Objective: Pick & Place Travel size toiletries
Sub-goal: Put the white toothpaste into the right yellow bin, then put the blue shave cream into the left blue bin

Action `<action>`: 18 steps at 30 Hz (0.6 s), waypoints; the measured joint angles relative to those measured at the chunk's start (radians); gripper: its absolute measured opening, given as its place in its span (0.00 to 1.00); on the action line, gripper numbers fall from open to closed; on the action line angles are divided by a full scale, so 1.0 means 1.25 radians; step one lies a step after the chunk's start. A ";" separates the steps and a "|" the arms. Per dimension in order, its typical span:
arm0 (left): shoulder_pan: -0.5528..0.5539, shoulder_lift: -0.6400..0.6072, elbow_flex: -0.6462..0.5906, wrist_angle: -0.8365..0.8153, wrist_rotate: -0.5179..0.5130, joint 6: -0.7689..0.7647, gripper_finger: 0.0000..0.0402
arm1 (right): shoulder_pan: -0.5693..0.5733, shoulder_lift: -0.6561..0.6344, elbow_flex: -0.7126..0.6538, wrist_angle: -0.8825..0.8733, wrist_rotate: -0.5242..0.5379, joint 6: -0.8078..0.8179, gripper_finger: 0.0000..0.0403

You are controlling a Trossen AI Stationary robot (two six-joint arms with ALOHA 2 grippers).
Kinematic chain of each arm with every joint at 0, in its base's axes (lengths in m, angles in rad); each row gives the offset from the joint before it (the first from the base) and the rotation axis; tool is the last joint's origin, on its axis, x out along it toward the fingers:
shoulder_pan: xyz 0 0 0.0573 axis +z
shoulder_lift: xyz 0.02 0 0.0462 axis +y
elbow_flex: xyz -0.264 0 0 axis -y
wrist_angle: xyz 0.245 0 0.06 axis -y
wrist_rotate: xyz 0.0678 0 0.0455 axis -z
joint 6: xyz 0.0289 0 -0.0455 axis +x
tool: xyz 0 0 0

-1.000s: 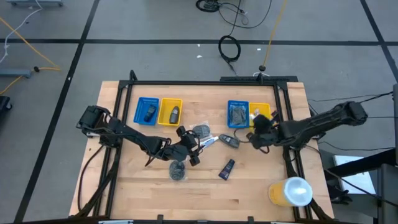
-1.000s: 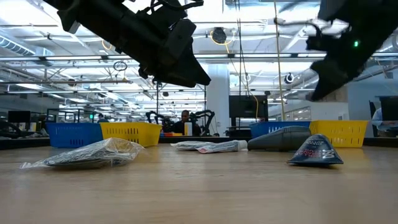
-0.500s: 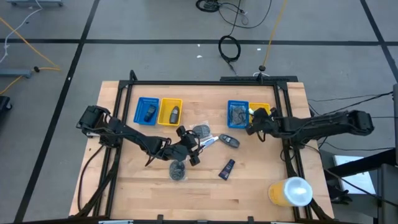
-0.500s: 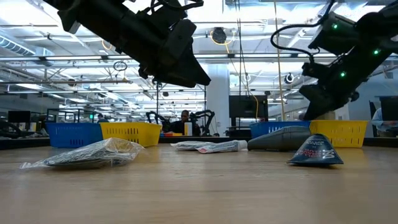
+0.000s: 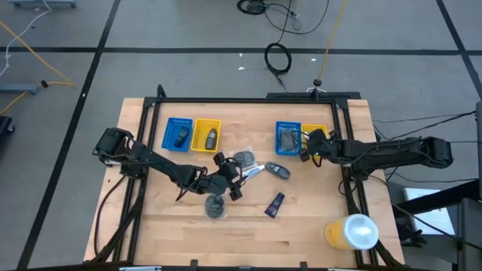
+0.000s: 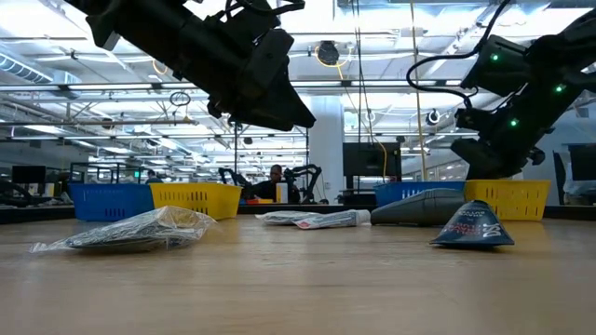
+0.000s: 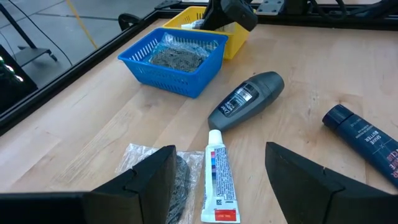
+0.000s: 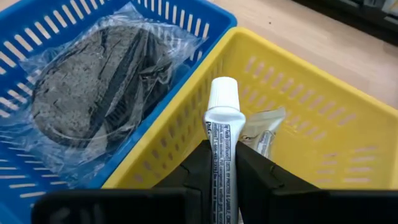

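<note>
My right gripper [image 8: 222, 163] is shut on a small white tube [image 8: 221, 124] in the right-hand yellow tray [image 5: 319, 132], beside the blue tray [image 5: 287, 138]. My left gripper [image 5: 235, 178] hangs open above the table's middle, over a white tube [image 7: 217, 186] and a clear-wrapped grey disc [image 7: 163, 186], touching neither. A dark grey oval piece [image 7: 247, 99] and a dark blue tube [image 7: 364, 134] lie flat on the table. A second wrapped disc [image 5: 215, 207] lies nearer the front edge. My right gripper pinches the white tube's body [image 8: 222, 146] between its two fingers. The tube lies along the fingers, with its white cap [image 8: 223, 93] pointing out ahead of them. The fingers slant down from the table's right side. The tube is lowered into the yellow tray.
The right blue tray holds a wrapped grey disc [image 8: 99, 93], and the right yellow tray holds a small silver-white tube [image 8: 264, 134]. At the far left, a blue tray [image 5: 178, 134] and a yellow tray [image 5: 207, 134] each hold a dark piece. A big yellow cylinder [image 5: 352, 232] stands front right.
My right gripper has carried the white tube toward the table's far edge and down, and now stands over the right-hand yellow tray. Its wrist has rolled as it went. My left arm has kept still.
</note>
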 joint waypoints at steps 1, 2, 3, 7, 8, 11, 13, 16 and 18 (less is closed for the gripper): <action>0.000 0.000 0.000 0.000 0.000 0.000 0.60 | 0.000 0.000 0.000 0.000 -0.003 0.000 0.11; 0.000 0.000 0.000 0.000 0.000 0.000 0.60 | 0.000 0.000 0.000 0.000 -0.014 0.000 0.11; 0.000 0.000 0.000 0.000 0.000 0.000 0.60 | 0.000 0.000 0.000 0.000 -0.019 0.000 0.11; 0.000 0.000 0.000 0.000 0.000 0.000 0.60 | 0.000 0.000 0.000 -0.001 -0.018 0.000 0.16; 0.000 0.000 0.000 0.000 0.000 0.000 0.60 | 0.000 0.000 0.000 -0.001 -0.019 0.000 0.18; 0.000 0.000 0.000 0.000 0.000 0.000 0.60 | 0.000 0.000 0.000 -0.001 -0.025 -0.001 0.25; 0.000 0.000 0.000 0.000 0.000 0.000 0.60 | 0.000 0.000 0.000 -0.001 -0.033 -0.006 0.30; 0.000 0.000 0.000 0.000 0.000 0.000 0.60 | 0.000 -0.004 0.000 0.000 -0.035 -0.029 0.36; 0.000 0.000 0.000 0.000 0.000 0.000 0.60 | 0.000 -0.018 0.000 0.004 -0.035 -0.052 0.39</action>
